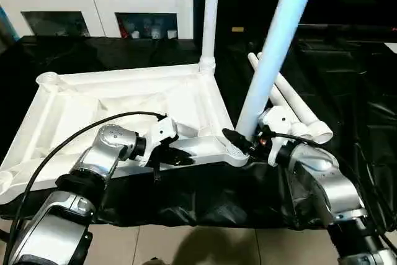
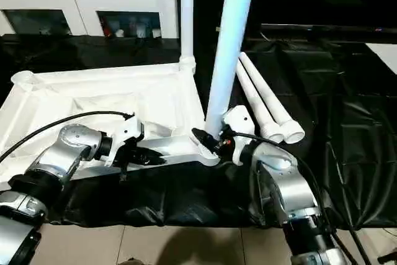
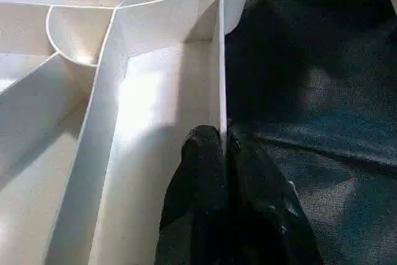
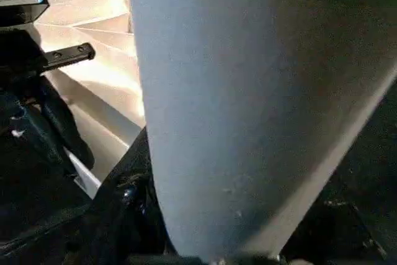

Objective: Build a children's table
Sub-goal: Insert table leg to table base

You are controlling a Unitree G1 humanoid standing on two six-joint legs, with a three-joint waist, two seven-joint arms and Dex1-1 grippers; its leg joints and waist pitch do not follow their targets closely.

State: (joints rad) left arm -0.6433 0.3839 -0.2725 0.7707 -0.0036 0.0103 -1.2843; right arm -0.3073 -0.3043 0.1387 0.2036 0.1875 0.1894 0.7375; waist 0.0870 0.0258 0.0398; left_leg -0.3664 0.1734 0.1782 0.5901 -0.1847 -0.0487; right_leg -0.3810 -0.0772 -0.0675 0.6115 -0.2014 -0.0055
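Observation:
The white tabletop (image 1: 74, 100) lies upside down on the black-covered bench, ribs up. One white leg (image 1: 209, 17) stands upright in its far right corner socket. A second leg (image 1: 276, 48) leans a little to the right in the near right corner socket (image 1: 232, 150), and my right gripper (image 1: 240, 139) is shut around its lower end; this leg (image 4: 248, 122) looms close in the right wrist view. My left gripper (image 1: 183, 156) is shut on the tabletop's near rim wall (image 3: 220, 72), its black fingertips (image 3: 201, 147) pinching the thin wall from both sides. Two loose legs (image 1: 298, 107) lie side by side to the right.
A white cabinet (image 1: 99, 4) with glass doors stands behind the bench. Black cloth (image 1: 353, 79) covers the bench and hangs over its front edge. Tiled floor (image 1: 186, 246) shows below that edge, between my forearms.

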